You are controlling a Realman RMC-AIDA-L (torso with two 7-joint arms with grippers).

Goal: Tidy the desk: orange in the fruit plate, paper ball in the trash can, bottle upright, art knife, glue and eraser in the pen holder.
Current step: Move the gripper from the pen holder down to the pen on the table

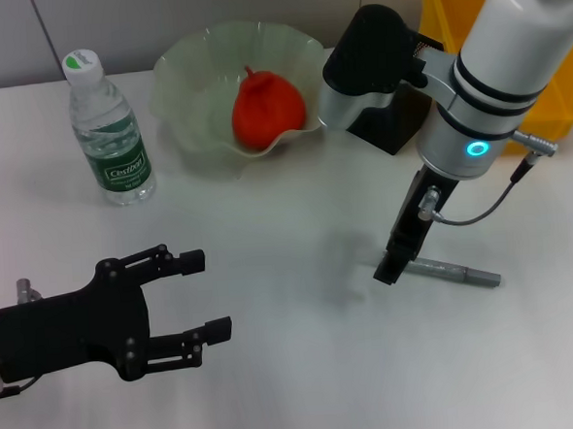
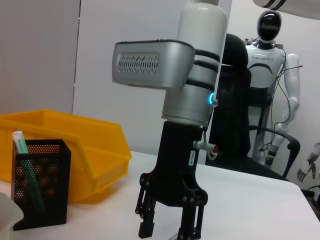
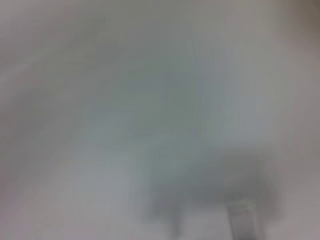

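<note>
Nearest the robot, low on its left side of the white desk (image 1: 296, 369), the left gripper (image 1: 202, 295) hovers with its black fingers (image 1: 185, 262) spread wide apart and nothing between them. It sits well clear of everything else.

Further out and to the right, the right gripper (image 1: 389, 267) points straight down at the desk, right at one end of the grey art knife (image 1: 456, 273), which lies flat. From the head camera the fingertips merge into one dark block at that end. The left wrist camera gives the side-on look: the right gripper (image 2: 170, 227) has its two fingers (image 2: 147, 220) a little apart, tips down at the tabletop, with a sliver of something grey between them at the lower edge. Gripping it or only straddling it? Cannot tell from here. The right wrist camera offers only a pale blur.

Now the back of the desk. The water bottle (image 1: 109, 128) stands upright on the left, cap on. Beside it, the pale green fruit plate (image 1: 186, 75) has the orange (image 1: 266, 109) sitting inside. Behind the right arm, the black mesh pen holder (image 1: 398, 120) is mostly hidden in the head view; the left wrist view shows the pen holder (image 2: 41, 182) fully, with a green-and-white stick standing in it, and a yellow bin (image 2: 85, 150) just behind.
</note>
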